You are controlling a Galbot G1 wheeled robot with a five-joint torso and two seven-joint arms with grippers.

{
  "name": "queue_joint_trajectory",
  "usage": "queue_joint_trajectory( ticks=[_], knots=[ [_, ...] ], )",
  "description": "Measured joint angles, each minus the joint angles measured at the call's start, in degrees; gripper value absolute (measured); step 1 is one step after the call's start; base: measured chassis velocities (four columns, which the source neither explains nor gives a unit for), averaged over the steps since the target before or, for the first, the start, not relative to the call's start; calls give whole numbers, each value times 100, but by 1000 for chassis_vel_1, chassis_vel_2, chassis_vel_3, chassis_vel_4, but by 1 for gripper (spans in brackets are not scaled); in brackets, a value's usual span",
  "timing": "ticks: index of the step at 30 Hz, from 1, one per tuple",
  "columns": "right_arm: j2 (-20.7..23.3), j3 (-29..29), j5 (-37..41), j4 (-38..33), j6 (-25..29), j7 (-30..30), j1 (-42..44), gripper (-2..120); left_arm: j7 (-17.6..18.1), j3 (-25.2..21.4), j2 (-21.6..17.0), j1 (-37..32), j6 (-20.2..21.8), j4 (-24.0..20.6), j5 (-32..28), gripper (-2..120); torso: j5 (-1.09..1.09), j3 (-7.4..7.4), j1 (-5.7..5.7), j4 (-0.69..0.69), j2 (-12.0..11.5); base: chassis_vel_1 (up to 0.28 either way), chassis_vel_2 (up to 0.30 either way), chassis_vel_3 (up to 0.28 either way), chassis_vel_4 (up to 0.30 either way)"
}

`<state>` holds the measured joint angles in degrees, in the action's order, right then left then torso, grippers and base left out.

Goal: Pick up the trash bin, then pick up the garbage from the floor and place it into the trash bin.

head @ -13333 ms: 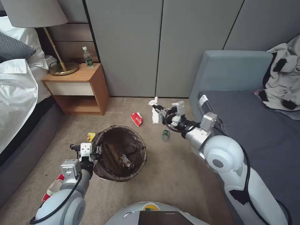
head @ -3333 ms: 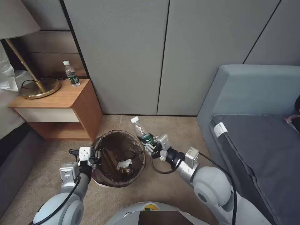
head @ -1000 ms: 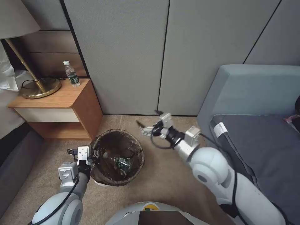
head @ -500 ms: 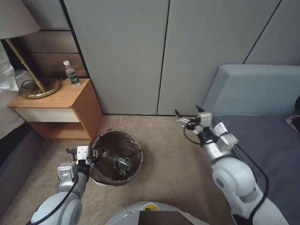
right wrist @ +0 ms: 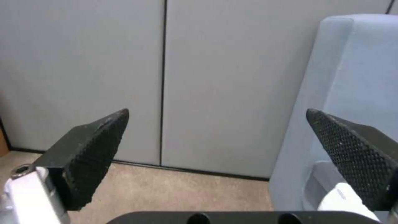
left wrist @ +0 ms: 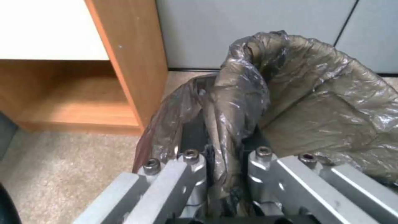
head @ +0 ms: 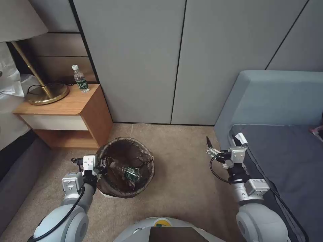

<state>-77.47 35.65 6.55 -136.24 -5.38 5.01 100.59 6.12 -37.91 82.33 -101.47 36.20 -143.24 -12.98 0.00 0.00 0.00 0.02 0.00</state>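
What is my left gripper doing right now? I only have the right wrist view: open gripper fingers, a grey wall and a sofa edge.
Observer: The left gripper is shut on the bag-lined rim of the trash bin, on the bin's left side.
Operator: Is anything inside the bin?
Observer: Yes, a green-labelled plastic bottle lies on its side in it.
Operator: Where is my right gripper relative to the bin?
Observer: The right gripper hangs empty well off to the bin's right, above the carpet, close beside the sofa.
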Motion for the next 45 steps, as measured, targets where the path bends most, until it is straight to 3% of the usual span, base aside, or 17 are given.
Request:
queue_joint_trajectory(
  ticks=[45],
  knots=[
    [-17,59,193,178,-83,49,-50,100,-4,2,62,-44,5,-1,40,7,1,1,0,-2,0,40,43,42,40]
  ],
)
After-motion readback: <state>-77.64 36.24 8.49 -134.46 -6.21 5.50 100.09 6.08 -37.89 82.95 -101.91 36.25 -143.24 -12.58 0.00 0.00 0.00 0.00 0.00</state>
